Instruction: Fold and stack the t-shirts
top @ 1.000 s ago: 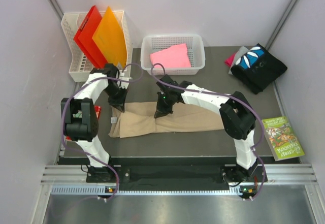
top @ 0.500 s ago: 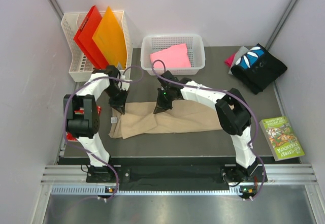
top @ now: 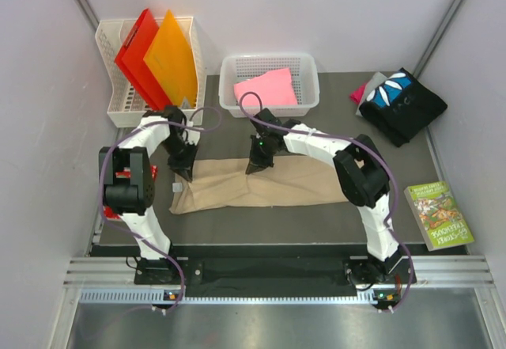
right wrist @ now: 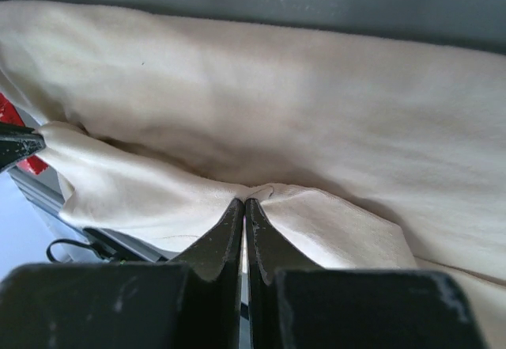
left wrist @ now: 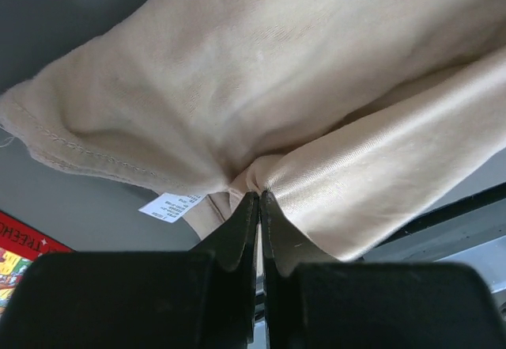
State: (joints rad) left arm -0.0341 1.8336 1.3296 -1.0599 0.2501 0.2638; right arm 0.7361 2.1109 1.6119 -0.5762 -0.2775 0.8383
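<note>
A tan t-shirt lies as a long folded band across the dark mat. My left gripper is at its far-left edge, its jaws pinched together on a fold of the tan cloth, beside a white label. My right gripper is in from the far edge near the middle, shut on another pinch of the tan cloth. A pink t-shirt lies in the white basket. A black printed t-shirt is piled on grey and magenta ones at the back right.
A white rack at the back left holds a red folder and an orange folder. A book lies at the right edge. A red printed item sits by the mat's left side.
The right gripper has moved toward the back of the table with the tan cloth's fold, and also further right. The shirt now lies flatter and narrower.
</note>
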